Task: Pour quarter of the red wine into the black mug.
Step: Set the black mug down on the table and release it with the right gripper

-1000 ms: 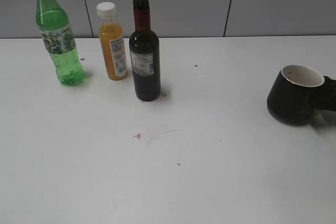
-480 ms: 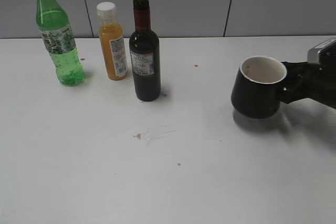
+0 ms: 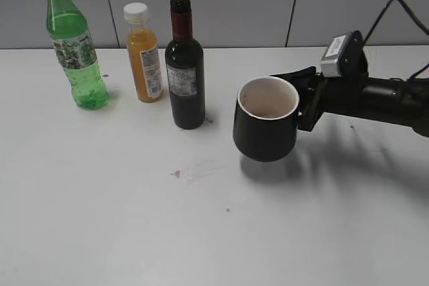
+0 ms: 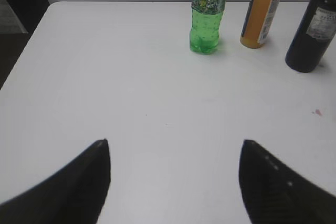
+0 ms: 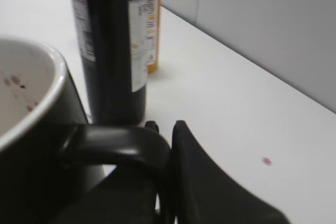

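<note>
The red wine bottle (image 3: 184,65), dark glass with a red foil neck and a grey-white label, stands upright on the white table. It also shows in the left wrist view (image 4: 313,30) and in the right wrist view (image 5: 110,45). The black mug (image 3: 266,128) with a white inside is held above the table to the right of the wine. My right gripper (image 3: 305,102) is shut on the mug's handle (image 5: 121,145). My left gripper (image 4: 176,153) is open and empty over bare table, well short of the bottles.
A green plastic bottle (image 3: 74,41) and an orange juice bottle (image 3: 143,51) stand left of the wine near the back wall. Small red stains (image 3: 177,173) mark the table (image 3: 134,232) in front of the wine.
My right gripper has carried the black mug leftward from the table's right edge to a spot close beside the wine bottle. The bottles have not moved.
</note>
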{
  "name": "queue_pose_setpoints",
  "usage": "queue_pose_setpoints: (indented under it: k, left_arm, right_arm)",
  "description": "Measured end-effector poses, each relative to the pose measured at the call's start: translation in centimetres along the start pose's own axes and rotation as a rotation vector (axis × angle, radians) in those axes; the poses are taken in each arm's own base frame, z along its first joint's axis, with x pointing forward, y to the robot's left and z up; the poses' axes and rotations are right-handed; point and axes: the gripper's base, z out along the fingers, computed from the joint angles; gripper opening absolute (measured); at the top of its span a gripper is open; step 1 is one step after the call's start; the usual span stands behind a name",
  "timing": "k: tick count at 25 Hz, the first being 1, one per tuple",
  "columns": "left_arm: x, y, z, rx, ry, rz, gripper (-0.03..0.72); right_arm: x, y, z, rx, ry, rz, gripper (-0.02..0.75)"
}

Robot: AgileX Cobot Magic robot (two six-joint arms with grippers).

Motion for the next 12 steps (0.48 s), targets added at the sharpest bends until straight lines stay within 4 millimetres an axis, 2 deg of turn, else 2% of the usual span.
queue_pose_setpoints:
  k: [4,8,12]
  left_arm:
    - [0.0,0.0,0.0,0.000,0.000,0.000,0.571]
    - [0.0,0.0,0.0,0.000,0.000,0.000,0.571]
    - [0.0,0.0,0.0,0.000,0.000,0.000,0.571]
  right_arm:
    - [0.3,0.0,2.4,-0.111,0.011,-0.012,0.041]
    - [1.0,0.9,4.6,-0.183,0.016,-0.013,0.041]
    - [2.4,1.7,5.8,-0.216,0.033,0.018,0.041]
